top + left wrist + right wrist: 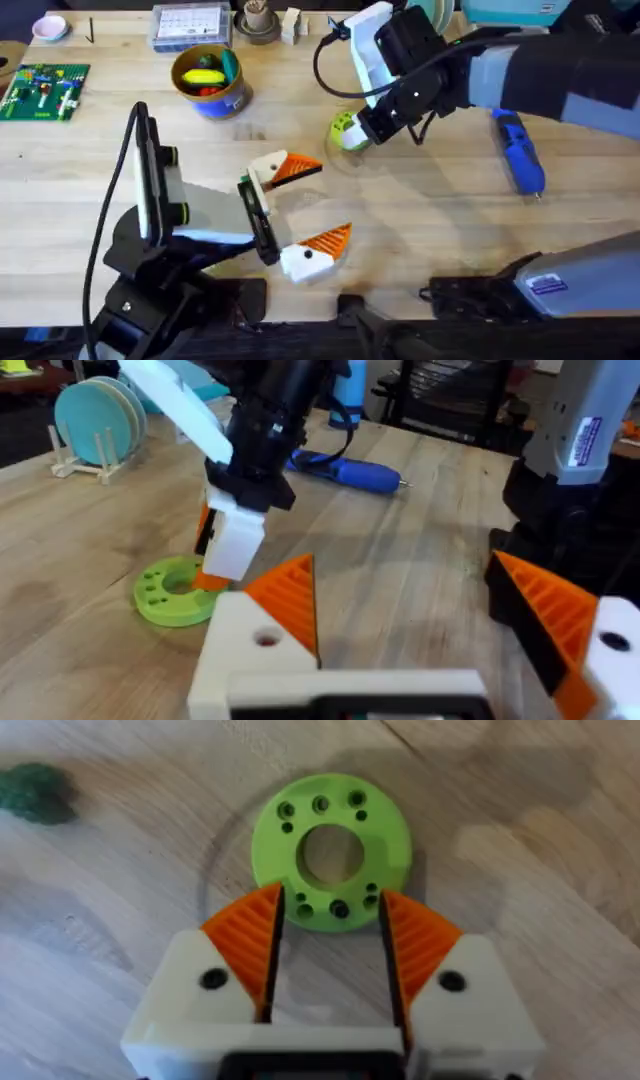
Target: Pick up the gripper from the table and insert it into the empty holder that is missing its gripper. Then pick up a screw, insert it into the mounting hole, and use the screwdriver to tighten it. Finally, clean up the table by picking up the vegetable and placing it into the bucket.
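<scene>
Near the upper middle of the overhead frame, the right hand (328, 945) hangs over a lime-green ring (331, 851) on the table (420, 230), its orange fingers (248, 940) apart on either side of the ring's near edge. The left hand (310, 205), lower centre, has its fingers spread wide with nothing between them. The screwdriver (519, 150) lies at the right. The bucket (210, 80), upper left, holds toy food. A green sprig (38, 792) lies near the ring.

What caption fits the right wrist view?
Right gripper open over the lime-green disc on the wooden table, green sprig off to one side.
</scene>
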Robot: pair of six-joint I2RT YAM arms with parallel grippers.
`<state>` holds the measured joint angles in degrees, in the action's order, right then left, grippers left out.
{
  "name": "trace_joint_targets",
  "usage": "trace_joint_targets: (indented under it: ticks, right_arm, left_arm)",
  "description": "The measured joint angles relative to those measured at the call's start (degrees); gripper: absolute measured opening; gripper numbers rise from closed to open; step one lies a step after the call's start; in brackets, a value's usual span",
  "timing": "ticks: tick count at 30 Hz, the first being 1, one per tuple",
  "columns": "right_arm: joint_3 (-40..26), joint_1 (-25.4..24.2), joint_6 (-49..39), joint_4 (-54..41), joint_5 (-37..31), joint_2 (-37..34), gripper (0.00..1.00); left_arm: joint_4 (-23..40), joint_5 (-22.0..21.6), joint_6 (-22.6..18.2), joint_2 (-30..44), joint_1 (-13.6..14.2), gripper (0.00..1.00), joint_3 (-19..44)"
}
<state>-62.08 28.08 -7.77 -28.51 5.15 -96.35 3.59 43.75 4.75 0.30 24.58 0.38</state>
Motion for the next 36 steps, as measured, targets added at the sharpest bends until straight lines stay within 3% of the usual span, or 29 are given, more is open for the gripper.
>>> trace_joint_targets:
  ticks: [10,20,36]
  right_arm:
    - [0.0,0.0,0.0,0.0,-0.4,-0.4,0.377]
    - [0.0,0.0,0.0,0.0,-0.4,-0.4,0.016]
    - [-2.1,0.0,-2.6,-5.9,-1.2,2.4,0.007]
  left_arm:
    - [0.0,0.0,0.0,0.0,0.0,0.993,0.0]
    - [0.0,0.0,0.0,0.0,0.0,0.993,0.0]
    - [0.0,0.0,0.0,0.0,0.0,0.993,0.0]
